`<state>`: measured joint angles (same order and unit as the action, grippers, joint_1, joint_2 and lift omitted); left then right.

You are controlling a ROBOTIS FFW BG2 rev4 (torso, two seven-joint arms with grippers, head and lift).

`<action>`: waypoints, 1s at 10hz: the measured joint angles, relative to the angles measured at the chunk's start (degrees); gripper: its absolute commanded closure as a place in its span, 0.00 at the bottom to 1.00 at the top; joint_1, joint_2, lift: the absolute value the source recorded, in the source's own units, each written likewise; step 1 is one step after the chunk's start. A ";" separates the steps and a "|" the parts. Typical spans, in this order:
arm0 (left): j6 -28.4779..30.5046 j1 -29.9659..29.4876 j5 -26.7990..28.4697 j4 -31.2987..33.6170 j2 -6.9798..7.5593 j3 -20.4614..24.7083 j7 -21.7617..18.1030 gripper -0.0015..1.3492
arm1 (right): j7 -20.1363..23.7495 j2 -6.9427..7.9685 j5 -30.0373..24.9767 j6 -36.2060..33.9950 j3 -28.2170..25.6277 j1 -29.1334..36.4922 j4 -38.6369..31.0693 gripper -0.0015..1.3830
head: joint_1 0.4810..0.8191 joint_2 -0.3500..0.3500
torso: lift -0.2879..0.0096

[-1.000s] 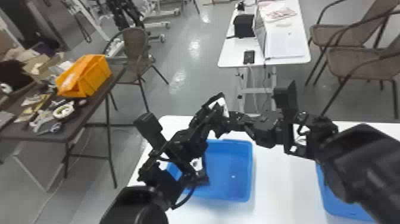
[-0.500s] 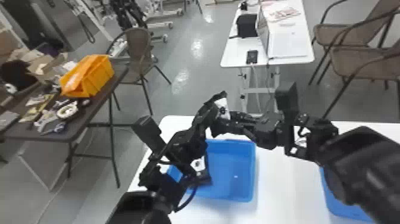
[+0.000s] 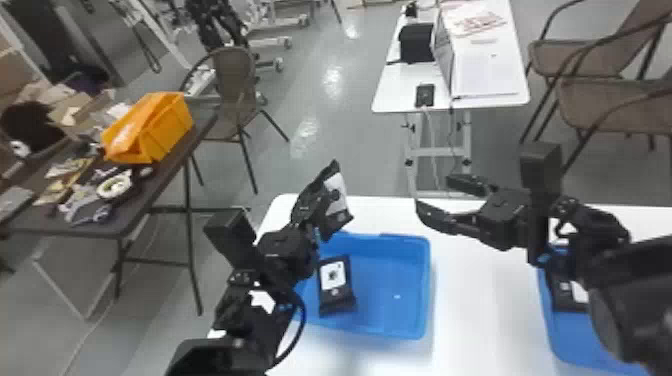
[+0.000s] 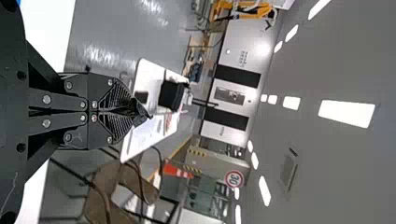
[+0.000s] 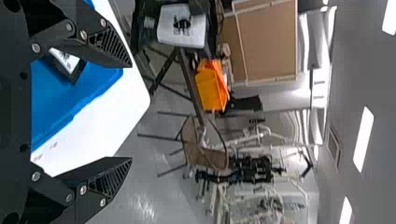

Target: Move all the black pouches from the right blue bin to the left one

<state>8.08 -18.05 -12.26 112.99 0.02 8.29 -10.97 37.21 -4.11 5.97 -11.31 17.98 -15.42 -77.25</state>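
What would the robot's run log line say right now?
left tool: shut on raised pouch | right tool: open, empty | left bin: second pouch inside | right bin: third pouch inside

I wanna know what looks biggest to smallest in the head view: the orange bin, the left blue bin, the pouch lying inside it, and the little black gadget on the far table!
1. Left blue bin, even partly hidden
2. Orange bin
3. Pouch lying in the blue one
4. Black gadget

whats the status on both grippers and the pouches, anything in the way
Left gripper shut on pouch, raised near left bin. Right gripper open, empty. Another pouch inside left bin, one in right bin, partly behind right arm.
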 measured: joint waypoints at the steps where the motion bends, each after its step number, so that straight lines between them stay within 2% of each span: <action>1: -2.39 -0.74 5.97 -2.90 -0.01 0.92 0.00 0.90 | -0.04 0.32 -3.61 -0.27 -5.10 3.42 -3.64 0.15 | 0.63 0.90 | 1.00; 3: -6.10 -1.39 15.07 -8.83 -0.02 0.82 0.17 0.90 | -0.03 0.41 -5.06 -1.30 -12.88 10.00 -8.42 0.15 | 0.63 0.81 | 1.00; 5: -8.26 -0.44 17.05 -13.62 -0.02 -0.90 0.55 0.90 | 0.11 0.35 -6.20 -3.42 -16.45 14.03 -11.12 0.15 | 0.63 0.75 | 1.00; 6: -9.44 0.99 17.05 -16.39 -0.02 -2.05 0.53 0.79 | 0.78 0.03 -6.25 -3.91 -16.89 14.61 -11.28 0.15 | 0.63 0.72 | 1.00; 7: -9.85 2.19 16.35 -18.55 0.01 -2.91 0.51 0.34 | 2.91 -0.18 -6.33 -3.90 -16.93 14.24 -10.32 0.15 | 0.63 0.70 | 1.00; 8: -9.86 2.74 15.33 -19.60 0.10 -2.98 0.52 0.02 | 4.69 -0.30 -6.60 -3.15 -16.93 13.35 -8.93 0.15 | 0.63 0.70 | 1.00; 9: -10.75 2.74 14.46 -19.81 0.08 -2.37 0.52 0.05 | 4.49 -0.37 -7.02 -2.20 -17.11 13.14 -8.39 0.15 | 0.63 0.71 | 1.00; 10: -12.76 2.02 13.51 -18.86 0.01 -1.57 0.60 0.12 | 2.18 -0.26 -7.86 -2.08 -17.66 14.02 -9.47 0.15 | 0.63 0.71 | 1.00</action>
<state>-4.67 -16.03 1.25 94.13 0.03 6.71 -10.38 39.39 -4.37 -1.88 -13.39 0.33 -1.40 -86.72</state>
